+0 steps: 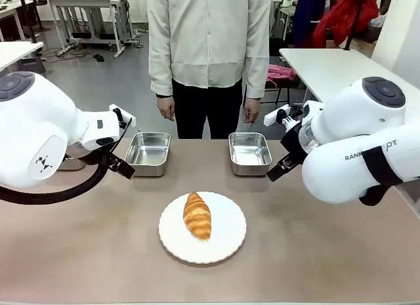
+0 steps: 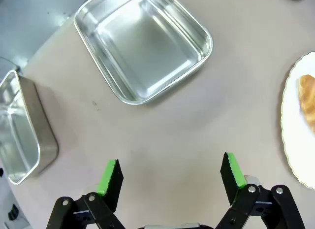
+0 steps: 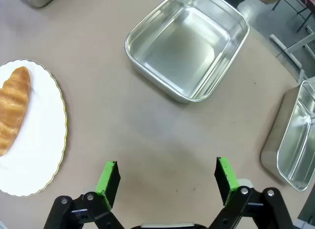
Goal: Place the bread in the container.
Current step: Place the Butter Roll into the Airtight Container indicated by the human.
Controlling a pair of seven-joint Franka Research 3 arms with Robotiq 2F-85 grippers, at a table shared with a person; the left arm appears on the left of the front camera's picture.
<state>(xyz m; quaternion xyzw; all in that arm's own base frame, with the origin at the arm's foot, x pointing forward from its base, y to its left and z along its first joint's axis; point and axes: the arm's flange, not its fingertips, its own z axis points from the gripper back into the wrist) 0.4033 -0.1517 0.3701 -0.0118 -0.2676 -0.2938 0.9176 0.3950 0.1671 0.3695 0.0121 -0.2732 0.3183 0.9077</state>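
The bread, a golden-brown croissant, lies on a round white plate at the table's front middle. Two shiny steel containers stand behind it, one at the left and one at the right, both with nothing in them. My left gripper hovers open over bare table, with the left container ahead of it and the bread at the picture's right edge. Open as well, my right gripper hangs short of the right container, and the bread lies to its left.
A further steel pan stands at the table's left end, and another at the right end. A person stands at the far side with both hands hanging down. Both arms bulk large at the table's sides.
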